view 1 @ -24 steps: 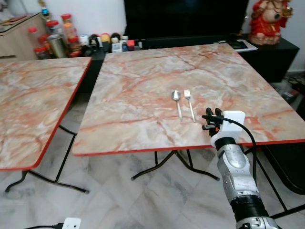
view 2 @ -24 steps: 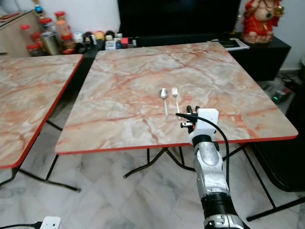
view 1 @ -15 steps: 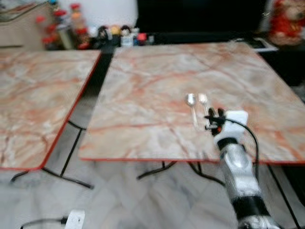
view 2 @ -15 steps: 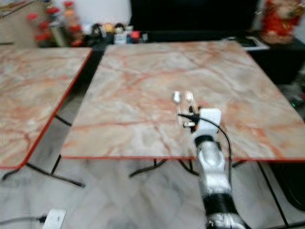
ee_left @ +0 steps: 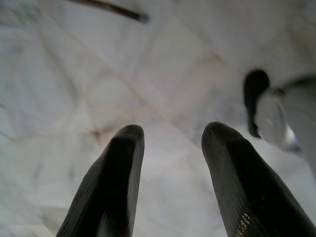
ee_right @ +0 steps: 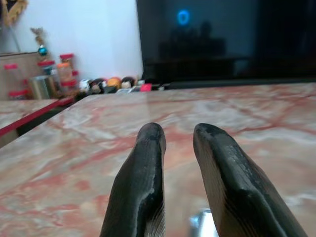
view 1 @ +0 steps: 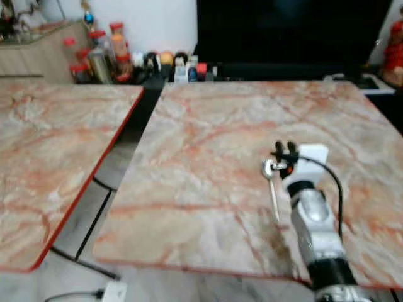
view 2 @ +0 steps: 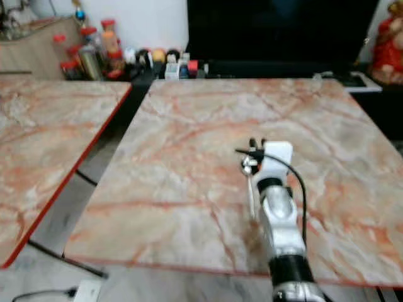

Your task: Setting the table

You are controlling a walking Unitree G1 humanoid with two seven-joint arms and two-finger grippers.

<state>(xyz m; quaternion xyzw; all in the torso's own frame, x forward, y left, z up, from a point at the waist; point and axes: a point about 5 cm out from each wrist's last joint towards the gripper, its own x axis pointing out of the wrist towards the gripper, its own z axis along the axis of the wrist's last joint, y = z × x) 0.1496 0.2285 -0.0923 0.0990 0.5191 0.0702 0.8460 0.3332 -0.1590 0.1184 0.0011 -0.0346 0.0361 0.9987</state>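
Note:
A metal spoon (view 1: 271, 179) lies on the marble table with the red edge (view 1: 201, 157), its bowl toward the far side. My right arm reaches over the table alongside the spoon, and my right gripper (view 1: 284, 150) hovers just above and past the spoon's bowl. In the right wrist view its fingers (ee_right: 148, 163) stand a narrow gap apart with nothing between them, and the spoon's bowl (ee_right: 202, 223) glints below. The arm covers the spot where the fork lay. My left gripper (ee_left: 173, 133) hangs open over the pale floor tiles.
A second marble table (view 1: 50, 145) stands to the left across a narrow gap. Jars and small bottles (view 1: 101, 56) line the back by a black TV (view 1: 289, 31). A red statue (view 2: 387, 50) is at the back right. A white plug (view 1: 113, 292) lies on the floor.
The camera has come closer to the table and the picture has shifted. My right gripper has gone forward from the table's near edge to above the spoon's bowl, covering the fork.

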